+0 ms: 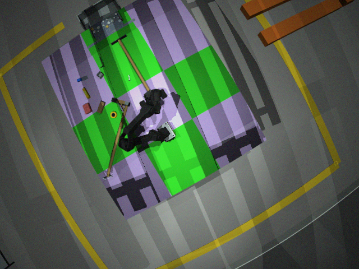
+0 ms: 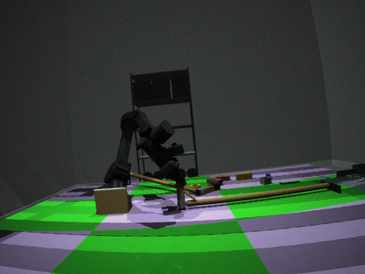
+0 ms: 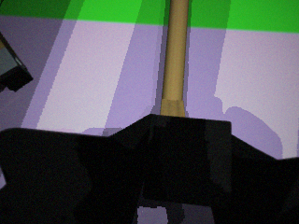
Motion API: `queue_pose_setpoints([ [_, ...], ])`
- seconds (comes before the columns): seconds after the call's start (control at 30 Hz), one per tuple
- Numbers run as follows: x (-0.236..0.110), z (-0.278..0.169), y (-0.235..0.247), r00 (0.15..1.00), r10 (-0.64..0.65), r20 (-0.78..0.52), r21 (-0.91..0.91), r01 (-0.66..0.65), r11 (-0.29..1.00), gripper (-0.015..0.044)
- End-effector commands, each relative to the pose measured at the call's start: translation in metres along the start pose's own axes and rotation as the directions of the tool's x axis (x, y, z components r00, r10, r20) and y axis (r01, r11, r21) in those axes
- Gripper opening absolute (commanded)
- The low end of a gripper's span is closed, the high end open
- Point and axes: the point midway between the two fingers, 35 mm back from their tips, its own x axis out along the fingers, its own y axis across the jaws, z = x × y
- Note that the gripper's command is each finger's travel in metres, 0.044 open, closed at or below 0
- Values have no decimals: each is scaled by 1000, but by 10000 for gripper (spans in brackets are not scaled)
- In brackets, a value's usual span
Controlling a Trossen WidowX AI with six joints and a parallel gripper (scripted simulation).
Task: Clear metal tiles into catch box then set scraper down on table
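Observation:
The long scraper has a wooden handle and a dark blade at its far end. My gripper is shut on the upright wooden grip at its near end, low over the table. The blade lies on the near side of the steel plate; whether it touches the table I cannot tell. Several small pale and yellowish tiles show at the plate's far part and the dark catch box; which of the two they lie on I cannot tell. My fingers hide most of the grip.
A second, slightly longer wooden tool lies left of the arm. A yellow ring, a brown block, a red block, a yellow block, a blue piece and a grey piece lie at the left.

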Motion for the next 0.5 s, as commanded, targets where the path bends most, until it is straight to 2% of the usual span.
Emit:
queue_pose_setpoints([
  [0.0,1,7,-2,1000,-4,6,-2,4,1000,0],
  [0.47,12,25,-7,1000,-8,3,-2,8,1000,0],
])
